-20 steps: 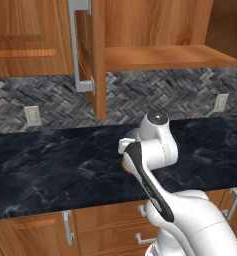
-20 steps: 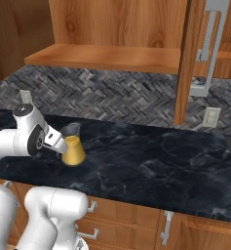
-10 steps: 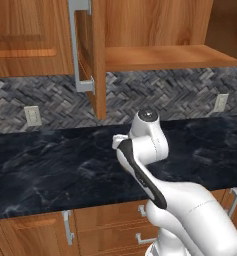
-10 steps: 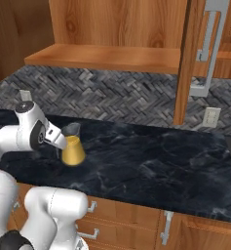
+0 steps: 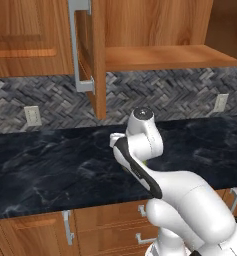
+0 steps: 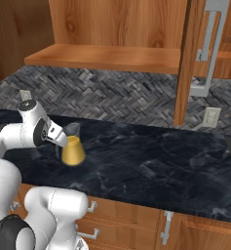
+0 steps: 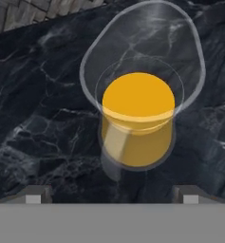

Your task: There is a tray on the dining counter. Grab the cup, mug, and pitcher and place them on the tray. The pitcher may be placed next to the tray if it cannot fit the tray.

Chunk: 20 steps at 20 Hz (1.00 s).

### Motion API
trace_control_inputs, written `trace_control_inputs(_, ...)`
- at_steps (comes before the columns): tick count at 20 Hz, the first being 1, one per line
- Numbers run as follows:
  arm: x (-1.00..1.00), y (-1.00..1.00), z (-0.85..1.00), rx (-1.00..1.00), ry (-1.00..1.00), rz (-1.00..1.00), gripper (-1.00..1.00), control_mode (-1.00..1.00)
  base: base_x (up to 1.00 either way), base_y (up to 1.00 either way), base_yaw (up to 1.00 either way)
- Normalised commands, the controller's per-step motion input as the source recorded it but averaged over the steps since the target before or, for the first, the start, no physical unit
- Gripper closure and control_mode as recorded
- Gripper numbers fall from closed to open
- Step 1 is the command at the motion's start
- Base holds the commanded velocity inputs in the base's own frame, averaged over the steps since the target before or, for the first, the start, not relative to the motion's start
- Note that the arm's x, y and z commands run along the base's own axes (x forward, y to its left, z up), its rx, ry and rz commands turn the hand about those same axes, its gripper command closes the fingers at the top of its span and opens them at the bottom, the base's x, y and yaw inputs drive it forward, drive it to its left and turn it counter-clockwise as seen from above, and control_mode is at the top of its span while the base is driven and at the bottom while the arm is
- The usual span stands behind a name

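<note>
In the right base view, the white arm reaches in from the left, and its tool sits just beside and above the pitcher, close to the clear neck. The pitcher stands upright on the black marble bench, its long axis vertical: the wide amber base rests on the stone and the greyish clear neck rises to an open mouth at the top. It stands toward the left part of the bench, set in from the front edge and well short of the herringbone tile backsplash. Right of it the bench top runs on dark and veined. Above, a wooden shelf spans the wall, and further right an open cabinet door with a long grey handle hangs edge-on. A wall outlet sits on the tiles below that handle.

In the hand view, the camera looks down along the pitcher's axis: the clear flared rim rings the amber body, with the lip widening toward the top of the frame. The two dark fingertips stand far apart at the bottom corners, one on each side of the pitcher, touching nothing; the tool is wide.

In the left base view, the arm's wrist hides the pitcher.
</note>
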Motion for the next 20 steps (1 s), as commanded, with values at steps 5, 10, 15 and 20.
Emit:
trace_control_inputs(5, 0.14, 0.00, -0.18, 0.00, 0.00, 0.00, -1.00, -1.00, 0.00, 0.00, 0.00)
trace_control_inputs(10, 0.13, 0.00, -0.21, 0.00, 0.00, 0.00, -1.00, -1.00, 0.00, 0.00, 0.00)
trace_control_inputs(15, 0.11, 0.00, -0.20, 0.00, 0.00, 0.00, -1.00, -1.00, 0.00, 0.00, 0.00)
trace_control_inputs(20, 0.14, 0.00, -0.16, 0.00, 0.00, 0.00, -1.00, -1.00, 0.00, 0.00, 0.00)
